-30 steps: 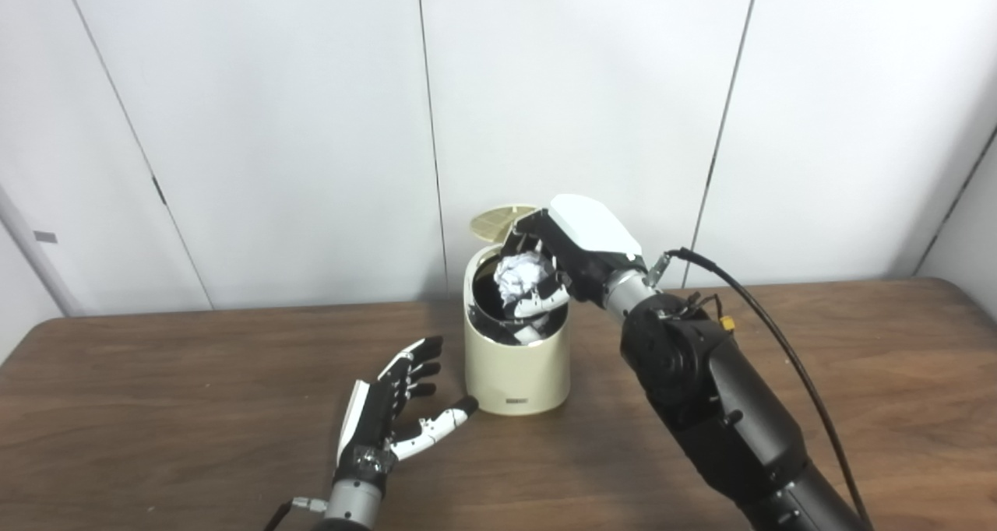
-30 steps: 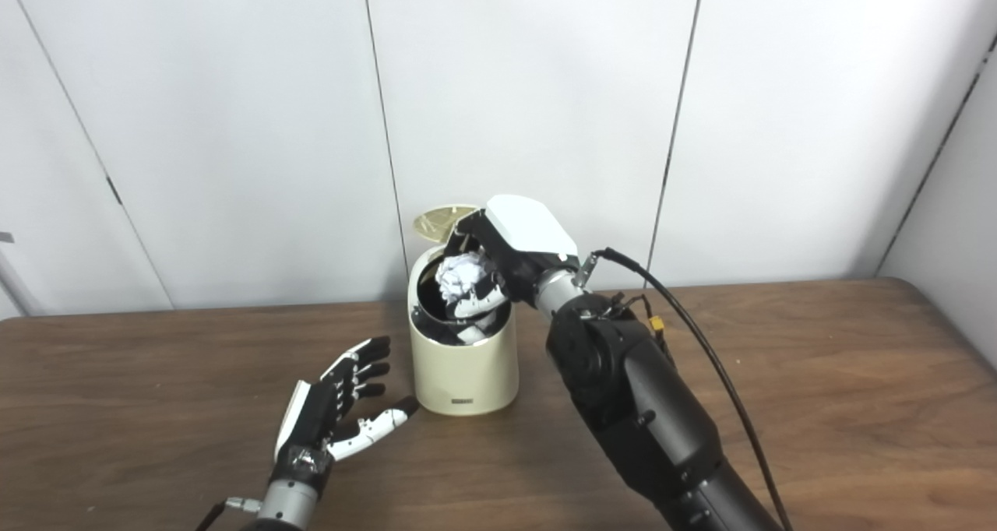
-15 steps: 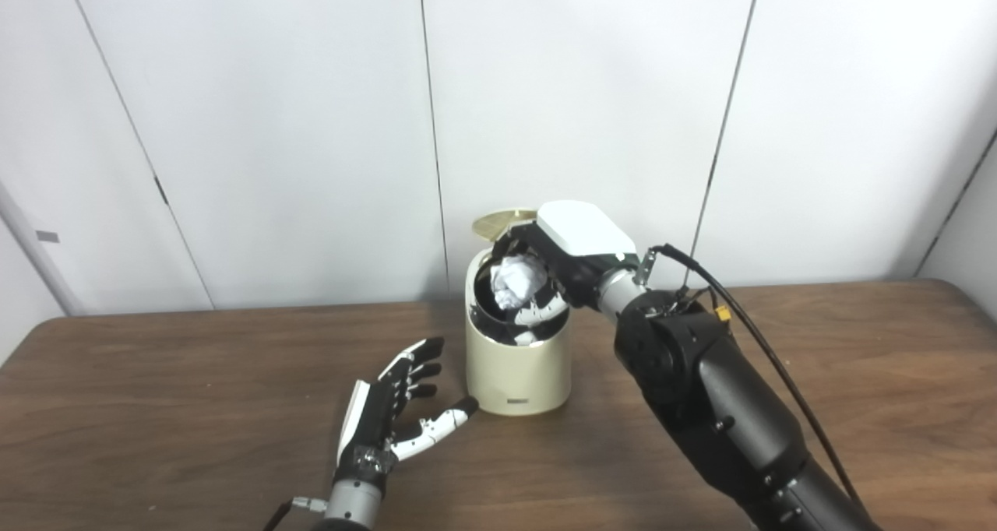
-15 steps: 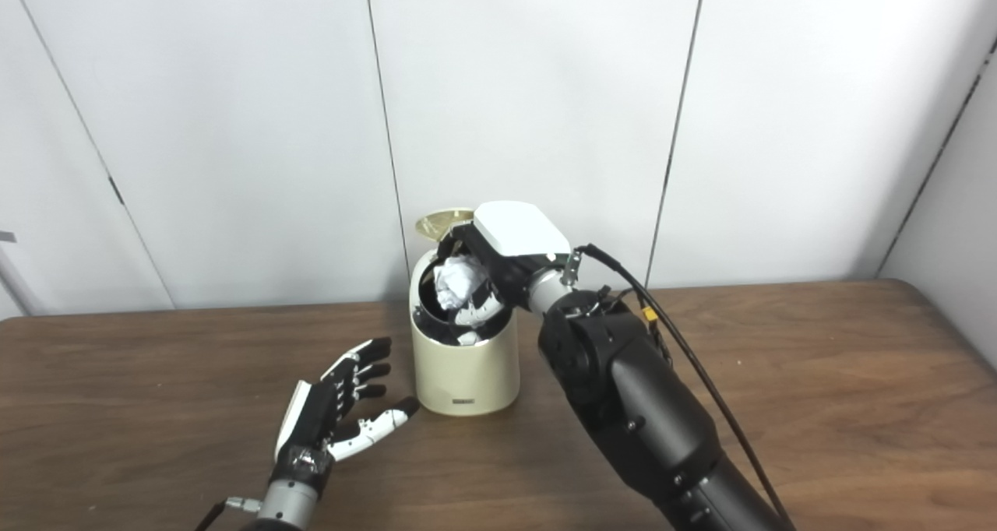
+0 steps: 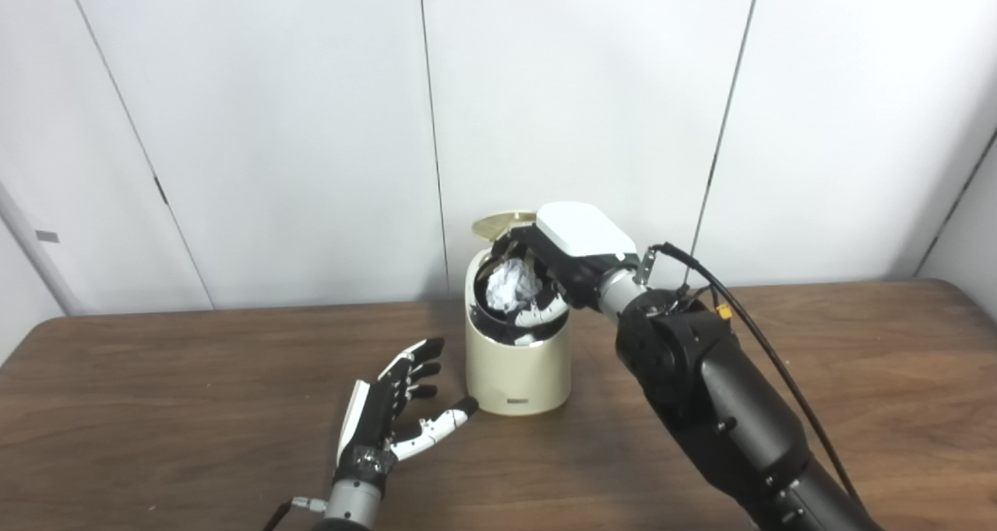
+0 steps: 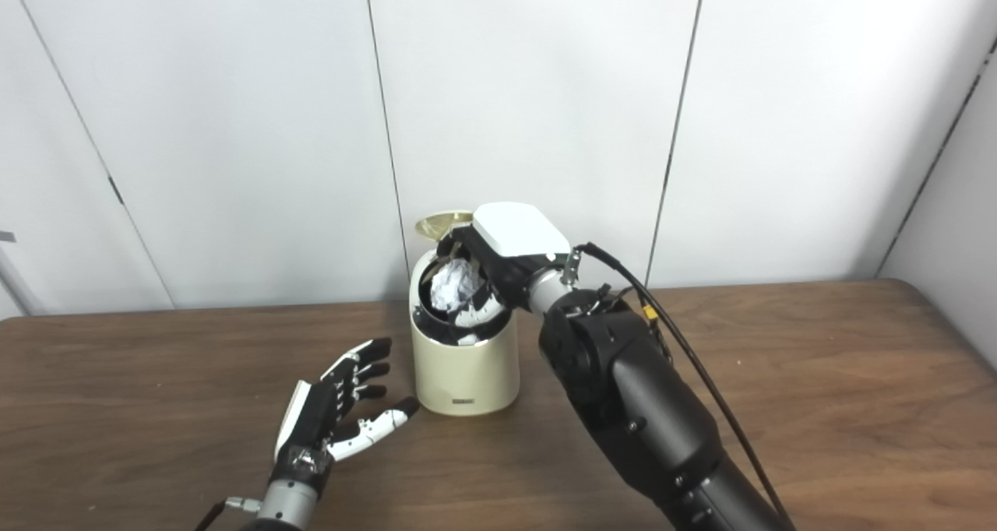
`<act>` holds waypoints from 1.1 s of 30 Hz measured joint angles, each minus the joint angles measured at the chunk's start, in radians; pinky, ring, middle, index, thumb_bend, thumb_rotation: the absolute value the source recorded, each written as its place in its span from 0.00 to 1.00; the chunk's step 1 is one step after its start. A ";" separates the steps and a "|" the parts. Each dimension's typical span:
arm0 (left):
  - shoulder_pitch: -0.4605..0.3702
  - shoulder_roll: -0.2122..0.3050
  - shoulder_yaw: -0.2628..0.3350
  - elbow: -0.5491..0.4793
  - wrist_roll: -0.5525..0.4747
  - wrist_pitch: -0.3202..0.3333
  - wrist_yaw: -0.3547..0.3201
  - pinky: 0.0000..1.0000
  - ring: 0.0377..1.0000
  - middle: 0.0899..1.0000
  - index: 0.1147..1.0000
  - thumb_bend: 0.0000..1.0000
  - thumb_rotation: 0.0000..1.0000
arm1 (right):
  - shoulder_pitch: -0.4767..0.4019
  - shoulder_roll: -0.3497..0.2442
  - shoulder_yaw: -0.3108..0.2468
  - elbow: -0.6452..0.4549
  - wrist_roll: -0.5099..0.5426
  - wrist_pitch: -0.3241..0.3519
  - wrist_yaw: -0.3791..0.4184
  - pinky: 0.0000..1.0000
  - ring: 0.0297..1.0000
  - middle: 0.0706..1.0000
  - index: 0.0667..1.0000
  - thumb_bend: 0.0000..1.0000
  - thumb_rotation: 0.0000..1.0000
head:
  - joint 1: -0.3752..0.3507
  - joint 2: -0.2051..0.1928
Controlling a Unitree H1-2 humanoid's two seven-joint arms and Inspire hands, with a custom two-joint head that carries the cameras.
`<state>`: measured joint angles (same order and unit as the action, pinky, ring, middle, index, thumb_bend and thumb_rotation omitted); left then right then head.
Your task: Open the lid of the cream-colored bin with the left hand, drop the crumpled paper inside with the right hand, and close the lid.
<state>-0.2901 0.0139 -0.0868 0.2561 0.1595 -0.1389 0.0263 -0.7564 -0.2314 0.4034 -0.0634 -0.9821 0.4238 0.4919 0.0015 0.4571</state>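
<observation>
At the centre of the frame, the right robot hand [image 5: 561, 262] holds the crumpled paper [image 5: 512, 286] in the mouth of the cream-colored bin [image 5: 516, 360], whose lid [image 5: 502, 223] stands open. Lower left, the left robot hand [image 5: 389, 422] hovers above the table [image 5: 156, 406], fingers spread, empty.

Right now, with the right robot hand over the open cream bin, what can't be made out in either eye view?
- Crumpled white paper ball: held or released unclear; right robot hand covers it.
- Cream-coloured round plastic bin: its inside depth is dark, blocked by the paper.
- Flipped-up cream lid: hinge hidden behind the hand.
- Open left robot hand: arm cut off by the bottom edge.
</observation>
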 measured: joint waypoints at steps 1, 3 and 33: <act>0.000 0.000 0.000 0.000 0.000 0.000 0.000 0.75 0.82 0.85 0.85 0.71 0.19 | 0.000 0.000 0.000 0.000 -0.001 0.000 0.002 0.42 0.59 0.73 0.72 0.88 0.18 | 0.000 0.000; 0.000 0.001 0.000 0.000 0.000 0.000 0.000 0.75 0.82 0.85 0.85 0.70 0.18 | 0.000 0.000 -0.001 -0.001 -0.002 0.000 0.005 0.42 0.58 0.72 0.72 0.88 0.17 | -0.002 0.000; 0.000 0.002 -0.002 0.000 -0.001 0.000 0.000 0.75 0.83 0.85 0.84 0.72 0.19 | -0.006 -0.007 -0.005 -0.001 -0.001 -0.006 0.024 0.43 0.62 0.77 0.76 0.90 0.20 | -0.002 0.000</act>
<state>-0.2901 0.0155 -0.0886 0.2561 0.1586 -0.1390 0.0260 -0.7622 -0.2385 0.3980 -0.0641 -0.9829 0.4181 0.5155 0.0000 0.4571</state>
